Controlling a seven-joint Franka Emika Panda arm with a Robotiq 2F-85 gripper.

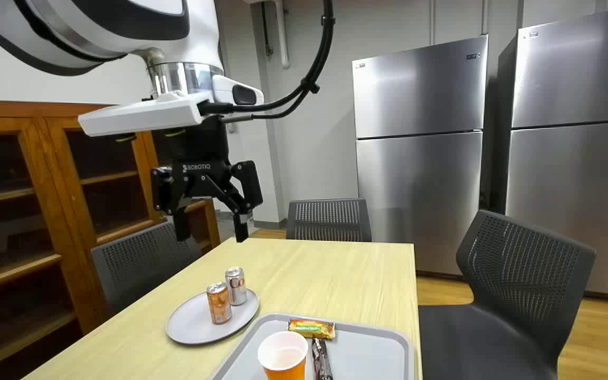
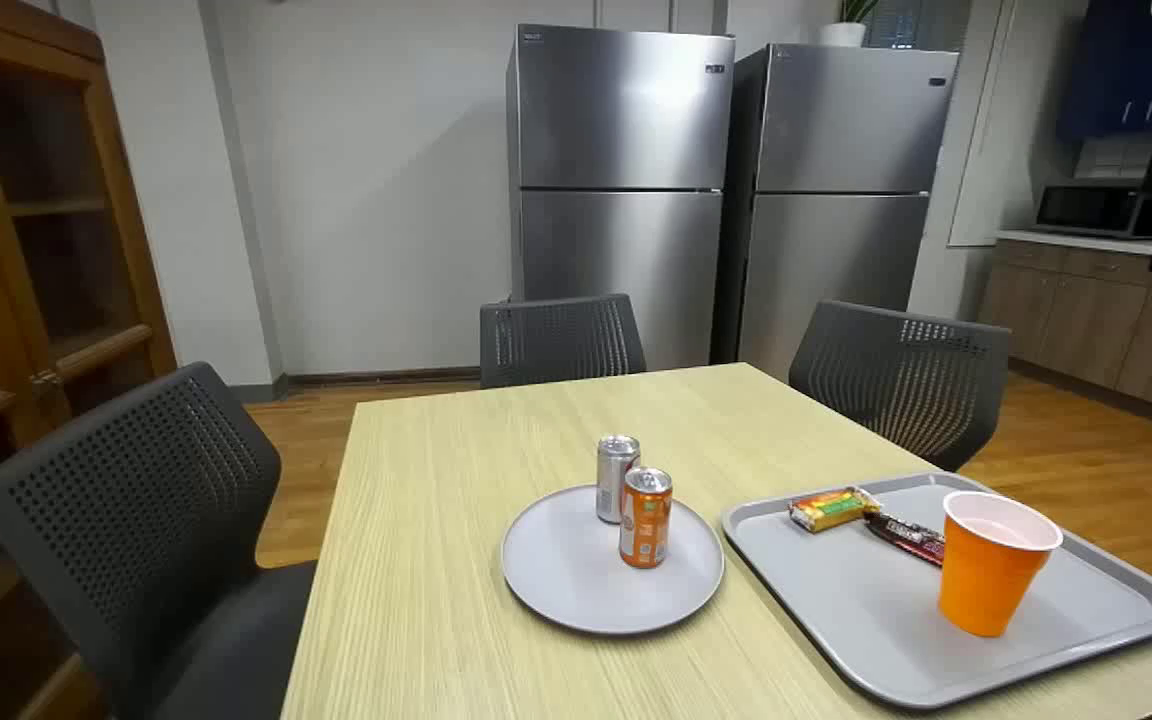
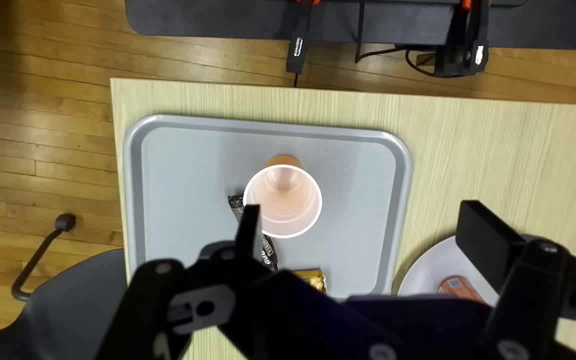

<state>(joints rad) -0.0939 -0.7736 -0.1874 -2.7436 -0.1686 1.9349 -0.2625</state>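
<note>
My gripper (image 1: 211, 232) hangs high above the table, jaws wide apart and nothing between them; in the wrist view, tray and tabletop show through the gap. An orange cup (image 2: 992, 570) with a white inside stands upright on a grey tray (image 2: 836, 640). Beside it lie a dark-wrapped bar (image 2: 904, 538) and a yellow-wrapped bar (image 2: 831, 508). A round grey plate (image 2: 576, 590) bears an orange can (image 2: 645, 520) and a silver can (image 2: 616, 480), both upright. In the wrist view a finger partly covers the dark bar, and the gripper hides the silver can.
The pale wooden table (image 1: 335, 274) carries tray and plate. Dark chairs (image 1: 525, 285) stand around it. Beyond are two steel refrigerators (image 2: 621, 200) and a wooden glass-door cabinet (image 1: 72, 174). A dark bench edge (image 3: 208, 20) lies past one table side in the wrist view.
</note>
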